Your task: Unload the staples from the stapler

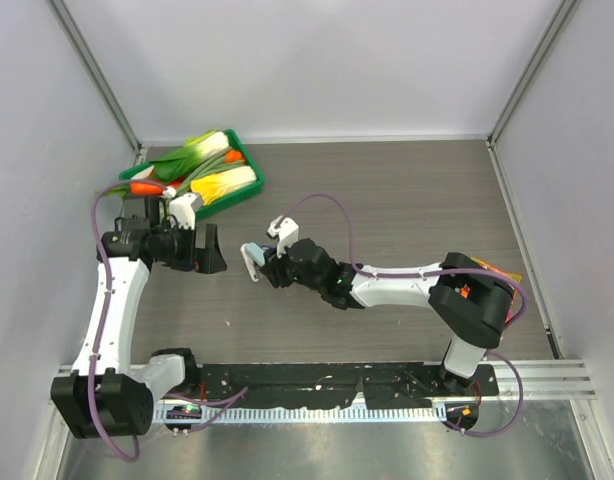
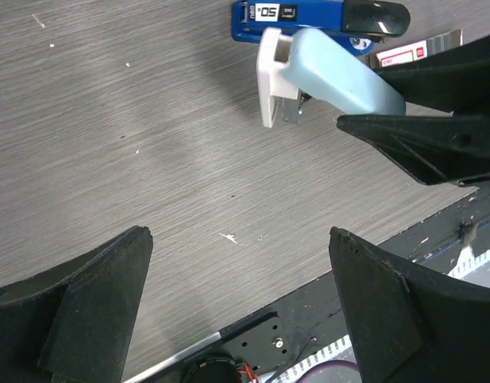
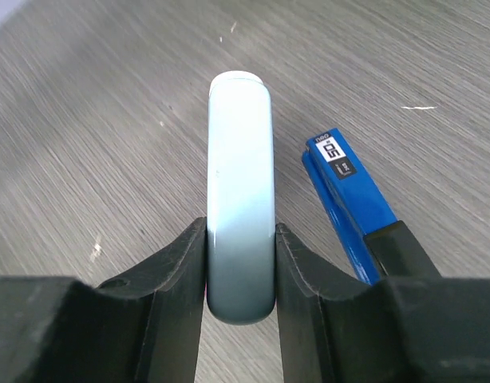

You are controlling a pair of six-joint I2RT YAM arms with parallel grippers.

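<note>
Grip: right end effector (image 3: 239, 239) is clamping the stapler (image 3: 239, 159) by its sides.
Helper: left end effector (image 2: 239, 235) is hanging open, best aiming for the white part (image 2: 270, 80).

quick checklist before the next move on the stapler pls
1. right gripper jaws clamped on the stapler: ok
2. left gripper jaws open, apart from the stapler: ok
3. white part of the stapler shows in the left wrist view: ok
4. staples in sight: cannot tell
5. dark blue tool lies beside the stapler, not touching: ok
</note>
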